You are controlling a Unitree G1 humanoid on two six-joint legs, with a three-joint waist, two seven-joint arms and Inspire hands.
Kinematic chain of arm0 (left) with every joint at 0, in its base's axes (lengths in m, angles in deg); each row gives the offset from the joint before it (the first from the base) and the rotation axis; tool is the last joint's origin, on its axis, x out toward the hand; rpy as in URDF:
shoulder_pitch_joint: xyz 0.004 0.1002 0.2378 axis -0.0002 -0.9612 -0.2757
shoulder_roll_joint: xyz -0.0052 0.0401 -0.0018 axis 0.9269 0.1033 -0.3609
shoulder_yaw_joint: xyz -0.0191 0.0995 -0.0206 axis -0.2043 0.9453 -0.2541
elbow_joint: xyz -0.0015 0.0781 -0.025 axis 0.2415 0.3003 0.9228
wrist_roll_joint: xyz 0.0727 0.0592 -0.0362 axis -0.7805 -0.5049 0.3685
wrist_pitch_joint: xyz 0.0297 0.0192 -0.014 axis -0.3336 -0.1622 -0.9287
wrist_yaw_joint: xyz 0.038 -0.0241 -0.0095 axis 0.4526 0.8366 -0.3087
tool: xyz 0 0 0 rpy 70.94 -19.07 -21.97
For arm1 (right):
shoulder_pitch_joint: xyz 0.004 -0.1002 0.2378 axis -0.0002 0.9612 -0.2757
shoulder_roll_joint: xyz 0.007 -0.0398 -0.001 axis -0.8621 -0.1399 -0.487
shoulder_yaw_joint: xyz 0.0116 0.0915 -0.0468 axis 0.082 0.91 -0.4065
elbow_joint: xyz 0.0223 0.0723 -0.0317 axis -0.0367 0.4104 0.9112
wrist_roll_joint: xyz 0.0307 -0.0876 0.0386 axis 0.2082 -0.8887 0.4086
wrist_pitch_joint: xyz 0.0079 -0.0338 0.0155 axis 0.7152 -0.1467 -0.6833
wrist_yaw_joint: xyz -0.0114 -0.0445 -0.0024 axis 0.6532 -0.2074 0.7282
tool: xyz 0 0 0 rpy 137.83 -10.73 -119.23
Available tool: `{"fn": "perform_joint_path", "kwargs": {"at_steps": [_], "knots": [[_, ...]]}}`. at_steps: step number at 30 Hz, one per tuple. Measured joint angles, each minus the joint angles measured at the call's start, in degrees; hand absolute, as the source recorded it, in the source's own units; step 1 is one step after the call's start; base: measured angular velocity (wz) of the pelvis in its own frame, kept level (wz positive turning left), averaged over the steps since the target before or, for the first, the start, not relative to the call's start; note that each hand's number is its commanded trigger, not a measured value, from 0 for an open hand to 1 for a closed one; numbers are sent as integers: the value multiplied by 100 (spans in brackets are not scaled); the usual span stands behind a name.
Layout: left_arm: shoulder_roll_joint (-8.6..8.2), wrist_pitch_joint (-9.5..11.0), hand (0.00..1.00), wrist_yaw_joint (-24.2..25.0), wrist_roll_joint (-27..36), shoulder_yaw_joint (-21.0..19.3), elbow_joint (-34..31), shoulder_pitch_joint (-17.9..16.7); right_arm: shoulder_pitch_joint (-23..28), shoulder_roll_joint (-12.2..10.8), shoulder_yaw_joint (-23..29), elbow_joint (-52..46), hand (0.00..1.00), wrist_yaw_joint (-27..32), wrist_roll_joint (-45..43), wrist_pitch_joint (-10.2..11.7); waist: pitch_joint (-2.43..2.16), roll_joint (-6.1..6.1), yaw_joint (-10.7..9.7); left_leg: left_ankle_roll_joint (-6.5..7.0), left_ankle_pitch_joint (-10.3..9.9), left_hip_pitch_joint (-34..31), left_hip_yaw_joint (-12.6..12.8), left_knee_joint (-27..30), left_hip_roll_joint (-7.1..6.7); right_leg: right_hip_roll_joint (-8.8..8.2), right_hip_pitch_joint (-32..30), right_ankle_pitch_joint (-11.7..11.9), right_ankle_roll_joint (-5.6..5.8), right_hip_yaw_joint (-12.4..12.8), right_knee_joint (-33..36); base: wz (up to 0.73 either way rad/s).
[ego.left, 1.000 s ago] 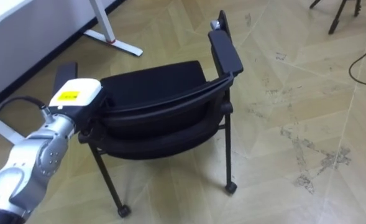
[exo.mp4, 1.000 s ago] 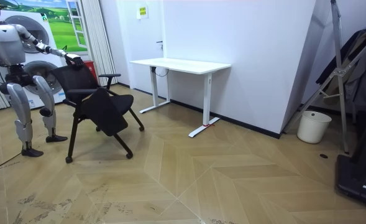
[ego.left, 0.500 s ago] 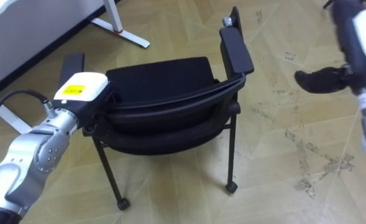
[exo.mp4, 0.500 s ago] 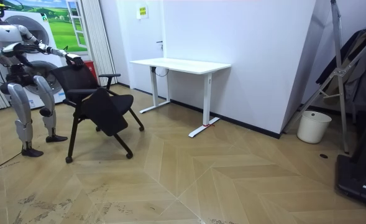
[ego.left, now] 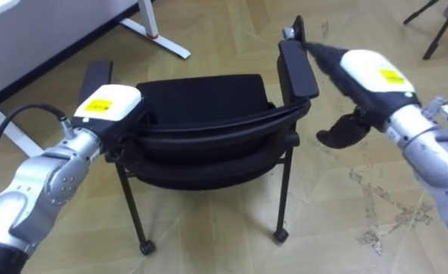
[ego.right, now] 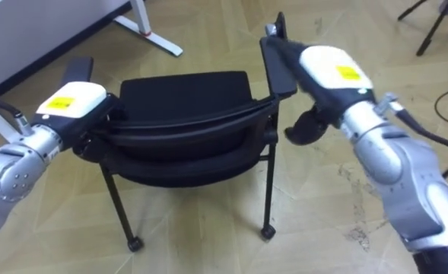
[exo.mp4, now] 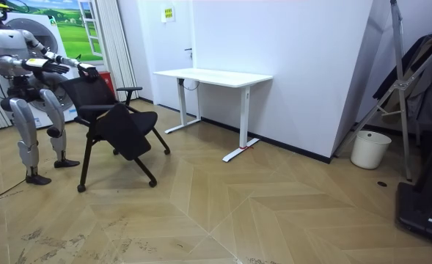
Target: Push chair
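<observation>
While the left hand [ego.left: 106, 110] stays on the chair [ego.left: 201, 99] back at nine o'clock — fingers hidden, grip undeterminable — the right hand [ego.left: 364, 72] is newly at the armrest [ego.left: 296, 68] at two o'clock, fingers straight, released. Chair stands centre; a two-handed push isn't ready yet.

- Chair [ego.left: 201, 103]: black, with padded seat, curved backrest, two flat armrests and thin legs ending in small casters.
- Pose: upright on the wooden floor [ego.left: 208, 243], backrest nearest the viewer.
</observation>
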Motion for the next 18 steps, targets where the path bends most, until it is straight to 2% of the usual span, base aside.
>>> {"fn": "perform_joint_path", "kwargs": {"at_steps": [7, 18], "knots": [[-7, 22, 100, -6, -7, 170, 175, 211, -292, 0, -506, -4, 0, -650, -106, 0, 4, -10, 95, 0, 0, -2, -32, 3, -1, 2, 4, 0, -1, 0, -2, 0], [-56, 182, 100, -48, -8, 336, 251, 344, -546, 5, -1017, 2, 0, -1085, -196, 15, 17, -27, 293, 0, 0, 78, -120, -32, -19, 3, 83, 0, -1, -64, -8, 2]]}}
